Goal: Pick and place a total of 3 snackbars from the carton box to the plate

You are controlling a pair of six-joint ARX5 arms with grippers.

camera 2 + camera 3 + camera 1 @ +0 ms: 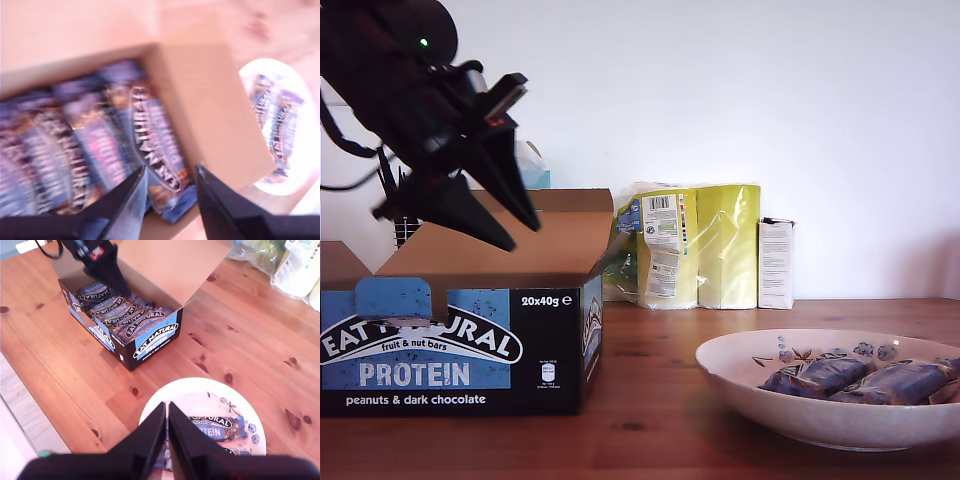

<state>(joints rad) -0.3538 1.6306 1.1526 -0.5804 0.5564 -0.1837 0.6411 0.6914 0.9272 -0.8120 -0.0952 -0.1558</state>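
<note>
The carton box (450, 350) stands open at the exterior view's left, its brown flap (520, 245) raised. A row of snackbars (125, 315) fills it, blurred in the first wrist view (100, 145). My first gripper (523, 235) hangs open just above the bars in the box (170, 200), holding nothing. The plate (770, 410) lies at the exterior view's right with two snackbars (820, 375) (900, 380) in it. My second gripper (166, 430) hovers over the plate (200, 385), its fingers together and empty, partly hiding a bar (212, 427) there.
A yellow plastic-wrapped pack (695, 245) and a small white carton (776, 262) stand by the back wall. The wooden table (650, 400) shows bare between box and plate. Its edge (30, 405) runs close to the box.
</note>
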